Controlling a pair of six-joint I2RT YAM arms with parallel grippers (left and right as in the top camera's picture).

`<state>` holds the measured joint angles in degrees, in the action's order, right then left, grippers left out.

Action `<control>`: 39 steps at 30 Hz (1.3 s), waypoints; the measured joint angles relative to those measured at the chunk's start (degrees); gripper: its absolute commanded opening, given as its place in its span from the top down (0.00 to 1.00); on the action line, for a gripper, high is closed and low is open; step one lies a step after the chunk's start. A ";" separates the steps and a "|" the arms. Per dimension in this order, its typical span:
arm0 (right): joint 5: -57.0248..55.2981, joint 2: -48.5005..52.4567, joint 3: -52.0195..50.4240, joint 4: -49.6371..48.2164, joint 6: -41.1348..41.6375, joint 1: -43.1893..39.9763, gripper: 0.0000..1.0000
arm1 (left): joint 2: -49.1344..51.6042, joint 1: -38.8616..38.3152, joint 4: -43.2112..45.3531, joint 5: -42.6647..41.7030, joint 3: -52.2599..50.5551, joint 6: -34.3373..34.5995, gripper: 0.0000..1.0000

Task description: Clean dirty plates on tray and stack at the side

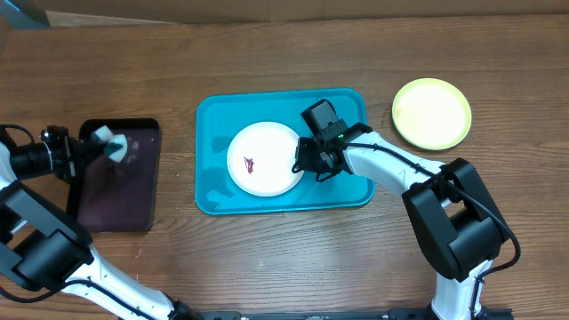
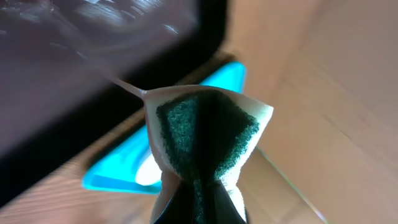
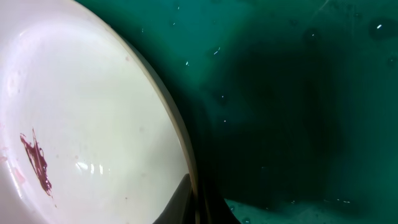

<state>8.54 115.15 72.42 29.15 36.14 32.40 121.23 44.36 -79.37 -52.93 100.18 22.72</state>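
A white plate (image 1: 262, 158) with a small dark red smear lies in the turquoise tray (image 1: 213, 191). My right gripper (image 1: 305, 161) is shut on the plate's right rim; in the right wrist view the fingers (image 3: 198, 202) pinch the rim of the white plate (image 3: 93, 118) over the tray floor (image 3: 292, 93). A yellow-green plate (image 1: 432, 112) lies on the table right of the tray. My left gripper (image 1: 100, 145) is shut on a green and white sponge (image 2: 205, 134) above the black tray. The mint-blue plate is out of view.
A smaller black rectangular tray (image 1: 116, 191) lies at the left of the table, its dark surface also in the left wrist view (image 2: 74, 68). Cardboard runs along the far edge (image 1: 267, 11).
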 measured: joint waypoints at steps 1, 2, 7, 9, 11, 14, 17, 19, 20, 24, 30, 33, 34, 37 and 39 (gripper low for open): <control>0.00 0.00 0.00 0.02 0.00 -0.02 0.96 | 0.00 -0.02 -0.07 -2.99 0.00 -0.42 0.96; 0.00 0.00 0.00 0.07 0.04 0.00 0.96 | 0.00 -0.11 -0.09 -5.73 0.00 -0.59 0.96; -0.02 0.00 0.00 0.02 0.02 0.00 0.96 | 0.00 -0.13 2.47 -14.19 0.00 -0.63 0.96; -0.02 0.00 0.00 -0.02 0.00 0.00 0.96 | 0.00 -0.13 5.75 -9.92 0.00 -0.44 0.96; -0.02 0.00 0.00 0.00 0.02 0.00 0.96 | 0.00 -0.46 5.75 0.76 -0.09 1.20 0.96; -0.02 0.00 0.00 0.09 0.02 0.00 0.96 | 0.00 -0.76 5.66 10.80 -1.51 1.79 0.96; -0.02 0.00 0.00 0.07 0.02 0.00 0.96 | 0.02 -0.79 3.93 9.55 -2.32 1.66 0.96; -0.04 0.00 0.00 0.07 0.00 0.00 0.96 | 0.02 -0.44 3.76 3.32 -2.32 1.16 0.96; -0.02 0.00 0.02 0.09 0.02 0.00 0.96 | 0.02 -0.33 3.78 -0.28 -2.32 0.83 0.96; -0.04 0.00 0.02 0.04 0.04 0.00 0.96 | 0.02 0.26 5.01 -9.46 -2.32 0.61 0.96; -0.04 0.00 0.02 0.07 0.02 0.00 0.96 | 0.02 -0.04 3.82 15.43 -2.01 1.95 0.96; -0.04 0.00 0.02 0.09 0.02 0.00 0.96 | 0.02 -0.22 2.38 19.61 -2.01 0.04 0.96; -0.02 0.00 0.02 0.07 0.04 0.00 0.96 | 0.02 -0.24 1.60 18.69 -2.01 -1.05 0.96; -0.04 0.00 0.02 0.07 0.02 0.00 0.96 | 0.02 -0.22 -0.83 10.01 -1.73 -5.20 0.96; -0.04 0.00 0.02 0.07 0.00 0.00 0.96 | 0.02 -0.24 -3.04 2.29 -0.79 -8.17 0.96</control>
<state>8.49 115.15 72.44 29.21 36.14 32.40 121.25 44.12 -82.41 -50.63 99.39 14.55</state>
